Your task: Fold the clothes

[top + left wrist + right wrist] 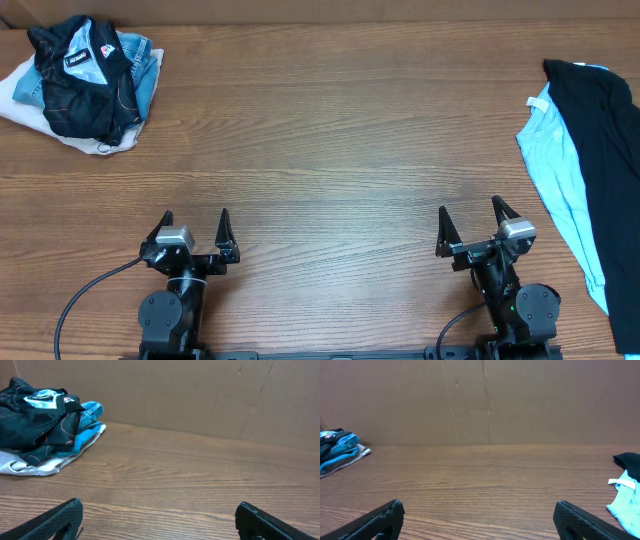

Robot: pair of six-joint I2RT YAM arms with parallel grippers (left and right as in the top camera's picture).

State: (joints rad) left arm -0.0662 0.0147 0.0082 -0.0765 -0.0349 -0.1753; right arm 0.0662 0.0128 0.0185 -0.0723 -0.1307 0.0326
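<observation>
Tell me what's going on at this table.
Nothing is being handled right now. The left gripper and right gripper sit at the near edge of the wooden table, both open and empty. The black T-shirt lies unfolded at the right edge, on top of a light blue T-shirt. A dark jacket is heaped with other clothes in the far left corner. Folding has not begun.
</observation>
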